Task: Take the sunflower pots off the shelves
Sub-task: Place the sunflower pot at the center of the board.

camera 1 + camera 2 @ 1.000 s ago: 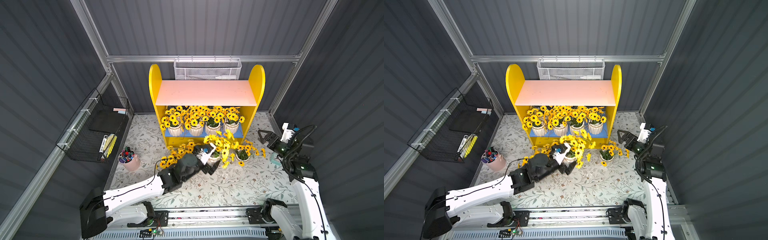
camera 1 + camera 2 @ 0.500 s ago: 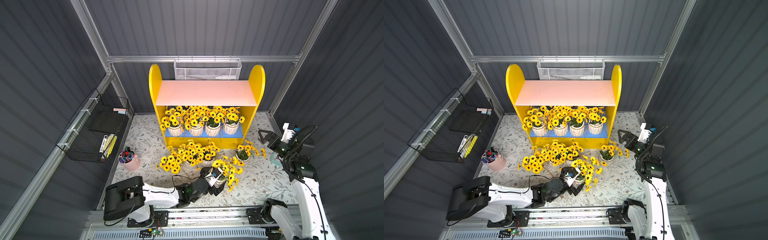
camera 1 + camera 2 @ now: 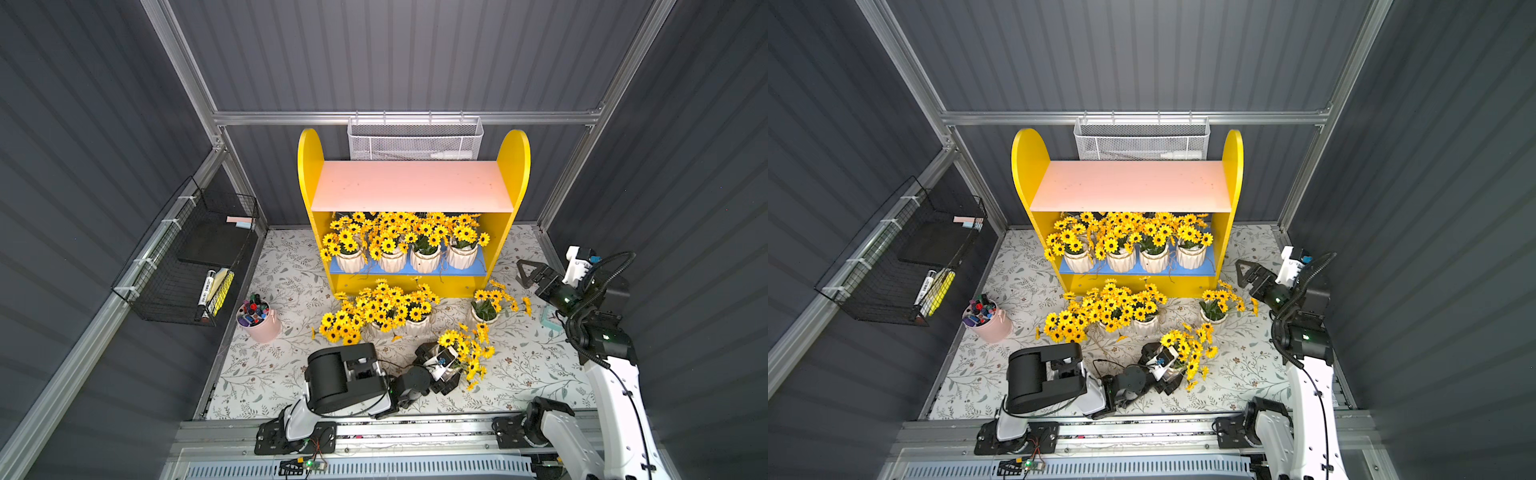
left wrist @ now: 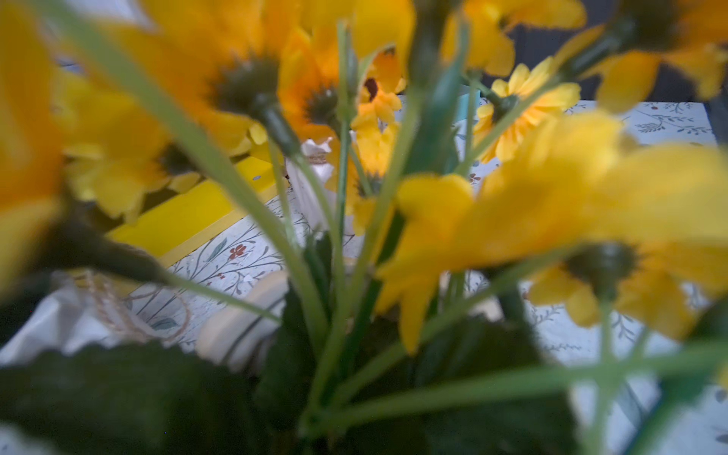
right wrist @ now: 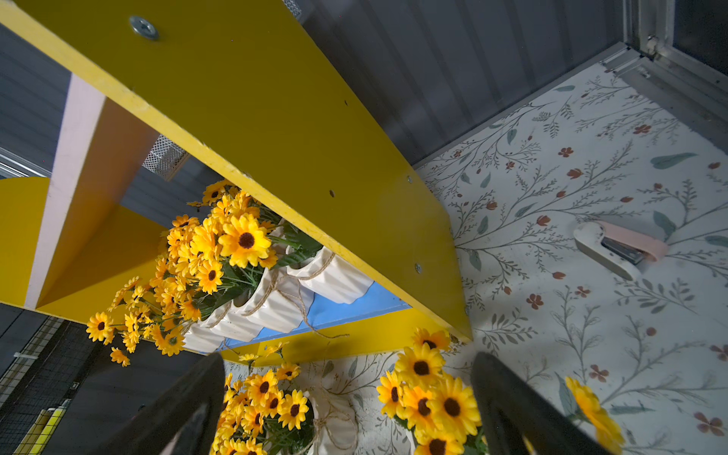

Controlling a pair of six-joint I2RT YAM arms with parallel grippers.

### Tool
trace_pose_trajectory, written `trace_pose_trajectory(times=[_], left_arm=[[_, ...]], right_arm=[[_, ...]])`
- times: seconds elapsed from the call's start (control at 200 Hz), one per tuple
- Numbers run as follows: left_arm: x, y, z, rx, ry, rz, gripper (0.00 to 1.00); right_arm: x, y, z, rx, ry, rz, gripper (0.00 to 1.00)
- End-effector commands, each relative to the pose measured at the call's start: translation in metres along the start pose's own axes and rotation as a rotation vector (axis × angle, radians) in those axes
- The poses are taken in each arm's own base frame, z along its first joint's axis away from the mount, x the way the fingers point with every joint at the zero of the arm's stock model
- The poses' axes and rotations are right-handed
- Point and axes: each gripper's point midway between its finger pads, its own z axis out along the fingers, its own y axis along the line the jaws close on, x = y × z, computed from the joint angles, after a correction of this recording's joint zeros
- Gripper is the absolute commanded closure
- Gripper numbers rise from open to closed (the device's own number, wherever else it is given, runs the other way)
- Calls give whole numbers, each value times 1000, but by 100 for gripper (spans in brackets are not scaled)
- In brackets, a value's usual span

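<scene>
shelves [image 3: 309,174] holding 4 sunflower pots [image 3: 424,261], pink cup [image 3: 264,331] (markers [image 3: 253,309] inside)

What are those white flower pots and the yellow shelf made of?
The sunflower pots look like glazed ceramic: glossy white ribbed walls, rough twine round the rims. The shelves seem painted wood or board: flat matte yellow panels with visible screw heads; which of the two I cannot tell.

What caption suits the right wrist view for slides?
Open right claw faces the yellow shelves: sunflower pots line the blue lower board, a pink stapler lies on the floral mat.
</scene>
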Motion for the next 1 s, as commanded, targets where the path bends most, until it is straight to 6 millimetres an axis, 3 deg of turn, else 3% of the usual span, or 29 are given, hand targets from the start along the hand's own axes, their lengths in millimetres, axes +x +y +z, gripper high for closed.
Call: trace_pose_trajectory(times=[0.0,0.37,0.8,0.86,0.935,0.976,0.996], left_arm=[[-48,4,12,-33,-188,-74,100],[-12,47,57,-195,-157,-193,100],[13,76,101,-274,-99,-234,100],[17,76,106,-271,-81,-230,88],[19,77,108,-277,-71,-218,83],[19,76,108,-274,-66,-203,72],[19,76,108,-271,-62,-197,61]], right_arm=[[1,0,1,-9,0,2,1],[9,-4,7,-25,24,7,1],[11,-6,12,-33,36,0,1],[11,-6,12,-36,37,-1,1],[11,-6,13,-35,37,0,1],[11,-6,13,-35,37,0,1],[11,-6,12,-36,37,0,1]])
